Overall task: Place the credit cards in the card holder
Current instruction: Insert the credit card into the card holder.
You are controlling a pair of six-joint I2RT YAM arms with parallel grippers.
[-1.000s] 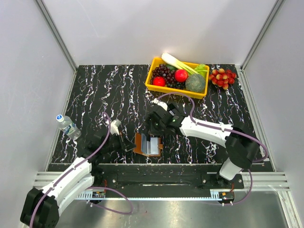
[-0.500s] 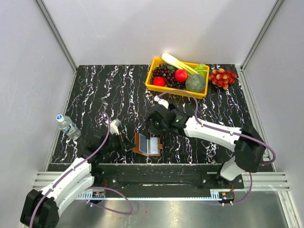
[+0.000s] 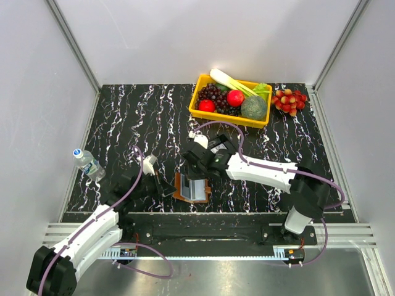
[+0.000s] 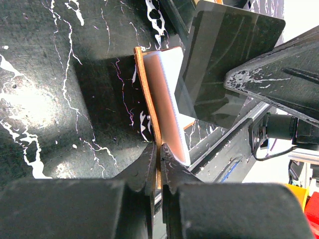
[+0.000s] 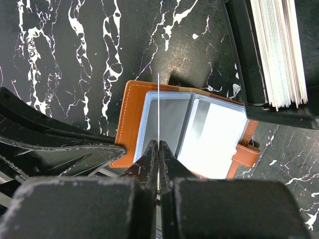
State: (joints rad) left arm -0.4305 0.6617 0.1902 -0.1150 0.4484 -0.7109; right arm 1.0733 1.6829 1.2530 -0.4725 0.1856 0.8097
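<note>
Card holder (image 5: 209, 139) lies open at the near table edge, left gripper (image 4: 158, 154) pinched shut on its left cover. Right gripper (image 5: 158, 149) hangs just above, clamping a credit card (image 5: 158, 107) edge-on, aimed down at the left sleeves. Black box (image 5: 269, 55) of cards sits beyond.

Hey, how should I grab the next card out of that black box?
Pinch the upper edge of an end card in the stack, coming straight down from above. The cards stand on edge, packed together, and the black box walls them in, so probably only their top edges are reachable.
</note>
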